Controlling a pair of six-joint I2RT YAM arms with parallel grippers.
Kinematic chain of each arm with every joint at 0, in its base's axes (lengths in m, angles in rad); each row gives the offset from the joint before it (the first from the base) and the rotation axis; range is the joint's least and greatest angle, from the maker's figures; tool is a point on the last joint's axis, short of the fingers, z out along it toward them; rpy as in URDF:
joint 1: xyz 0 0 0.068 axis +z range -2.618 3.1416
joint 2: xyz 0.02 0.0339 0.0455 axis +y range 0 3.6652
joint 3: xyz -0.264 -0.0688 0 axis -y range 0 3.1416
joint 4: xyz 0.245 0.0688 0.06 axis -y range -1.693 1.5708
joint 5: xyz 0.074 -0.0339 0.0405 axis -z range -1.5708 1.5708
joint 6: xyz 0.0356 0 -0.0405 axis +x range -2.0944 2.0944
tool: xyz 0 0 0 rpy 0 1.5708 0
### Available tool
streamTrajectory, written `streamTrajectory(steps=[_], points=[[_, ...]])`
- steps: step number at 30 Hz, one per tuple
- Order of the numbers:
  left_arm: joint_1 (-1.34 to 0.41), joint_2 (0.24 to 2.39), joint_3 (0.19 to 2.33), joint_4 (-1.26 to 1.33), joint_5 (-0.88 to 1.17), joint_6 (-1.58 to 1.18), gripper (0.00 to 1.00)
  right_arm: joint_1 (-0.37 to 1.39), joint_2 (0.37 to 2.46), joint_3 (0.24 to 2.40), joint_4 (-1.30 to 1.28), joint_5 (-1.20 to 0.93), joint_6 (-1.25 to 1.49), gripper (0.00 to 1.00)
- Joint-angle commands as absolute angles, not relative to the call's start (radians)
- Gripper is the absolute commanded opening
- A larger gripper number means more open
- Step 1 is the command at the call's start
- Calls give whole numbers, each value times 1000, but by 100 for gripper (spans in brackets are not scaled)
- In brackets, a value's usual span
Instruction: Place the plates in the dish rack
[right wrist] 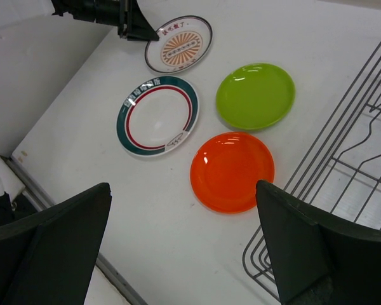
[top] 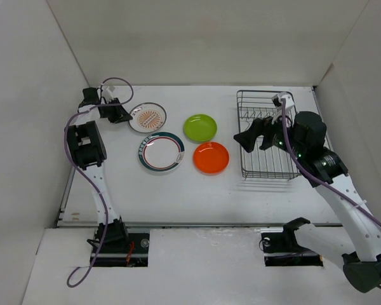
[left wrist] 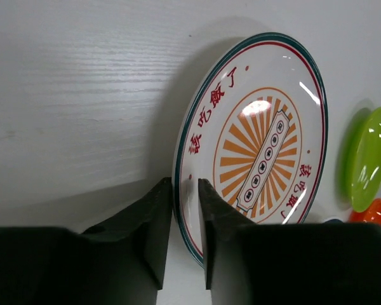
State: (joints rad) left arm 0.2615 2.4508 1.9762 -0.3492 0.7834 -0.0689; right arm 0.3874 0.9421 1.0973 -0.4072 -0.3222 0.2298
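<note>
The small white plate (top: pixel 147 117) with the orange centre lies at the far left of the table. My left gripper (top: pixel 128 114) is at its left edge. In the left wrist view its jaws (left wrist: pixel 185 187) pinch the rim of this plate (left wrist: pixel 260 146), one finger under and one on top. The larger plate with the green-and-red rim (top: pixel 161 152), the lime green plate (top: pixel 200 128) and the orange plate (top: pixel 211 157) lie flat in the middle. My right gripper (top: pixel 255 141) hovers open over the left part of the dish rack (top: pixel 260 165), holding nothing.
White walls enclose the table at the left, back and right. From the right wrist, the orange plate (right wrist: pixel 232 171) lies close to the dish rack's left side (right wrist: pixel 362 159), with the lime plate (right wrist: pixel 255 95) behind it and the rimmed plate (right wrist: pixel 157 115) further left.
</note>
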Motion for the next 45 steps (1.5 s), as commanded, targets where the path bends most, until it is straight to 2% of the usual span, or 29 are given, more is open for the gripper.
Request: streamTrajectory(steps=[1,2,3,9,13,18,25,29,36,40,45], points=[[258,2496,1939,-462,765,-43,15,413,937,1091,-318,-299,245,100],[258,2496,1939,-462,765,-58,5,413,949,1091,-318,-299,245,100],[258,2496,1939,-453,765,-67,0,425,950,1091,-318,-299,245,100],[298,2485,1989,-370,830,-205,0,471,968,1071,-288,-269,265,100],[298,2444,2039,-295,984,-294,0,494,989,1039,-232,-268,276,100],[298,2373,2051,-36,1202,-561,0,512,1063,1017,-163,-268,294,100],[298,2228,1916,287,1354,-779,0,543,1201,1028,-54,-302,304,100],[275,2079,1699,363,1442,-778,0,543,1291,1089,69,-331,295,100],[221,1806,1465,335,1479,-652,0,526,1545,1328,184,-489,362,100],[201,1732,1494,82,1479,-433,0,545,1629,1434,210,-479,397,100],[163,1704,1560,-286,1431,-160,0,554,1718,1466,279,-541,466,100]])
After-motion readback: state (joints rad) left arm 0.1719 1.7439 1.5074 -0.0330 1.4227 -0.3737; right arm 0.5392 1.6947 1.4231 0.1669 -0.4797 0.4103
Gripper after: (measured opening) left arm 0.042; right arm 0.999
